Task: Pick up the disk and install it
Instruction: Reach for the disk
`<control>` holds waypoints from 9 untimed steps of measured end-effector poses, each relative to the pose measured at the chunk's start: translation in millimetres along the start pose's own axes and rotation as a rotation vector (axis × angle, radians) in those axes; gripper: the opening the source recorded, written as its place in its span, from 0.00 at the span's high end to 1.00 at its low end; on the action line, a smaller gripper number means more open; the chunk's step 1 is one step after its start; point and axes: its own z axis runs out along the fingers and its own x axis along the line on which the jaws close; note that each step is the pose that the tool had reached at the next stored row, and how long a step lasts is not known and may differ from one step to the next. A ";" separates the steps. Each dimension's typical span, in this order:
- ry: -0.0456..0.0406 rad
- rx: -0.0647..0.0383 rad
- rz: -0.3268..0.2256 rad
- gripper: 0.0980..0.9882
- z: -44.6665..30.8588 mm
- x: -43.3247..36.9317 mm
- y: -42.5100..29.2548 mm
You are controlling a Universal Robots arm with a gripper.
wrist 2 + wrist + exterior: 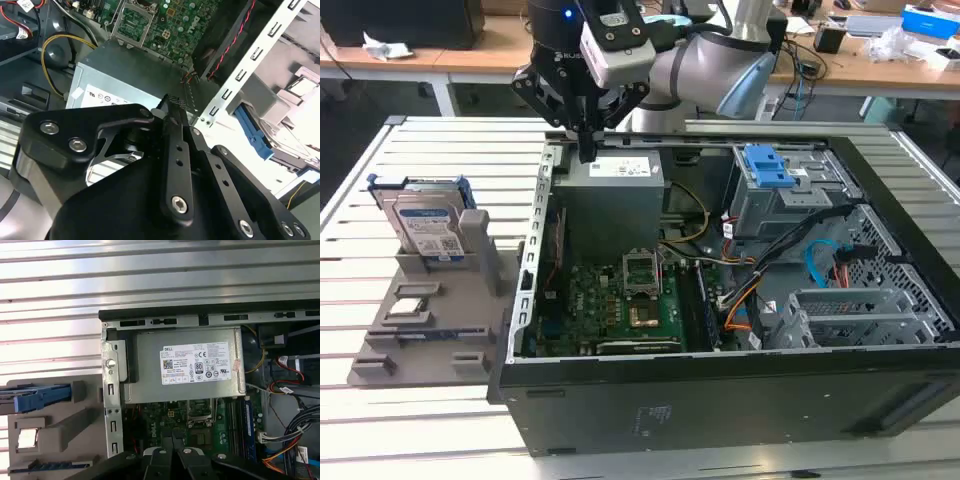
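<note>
Slatted table (pixel 440 140): my empty, closed gripper (pixel 588 152) hung near the chassis wall (pixel 534 250), liable to clip it reaching the disk (pixel 430 228).

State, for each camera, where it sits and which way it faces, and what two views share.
Exterior view: off the arm, looking down at the open computer case and the disk; arm and gripper show.
First wrist view: on the wrist, facing the power supply; gripper shows.
Second wrist view: on the wrist, looking along the gripper.
Shared: both wrist views show power supply and disk.
</note>
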 end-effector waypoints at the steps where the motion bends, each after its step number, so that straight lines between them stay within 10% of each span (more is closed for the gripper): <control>1: 0.0000 0.000 0.000 0.99 -0.1 1.7 -0.1; 9: 0.0000 0.000 0.000 0.99 -0.8 28.0 -2.1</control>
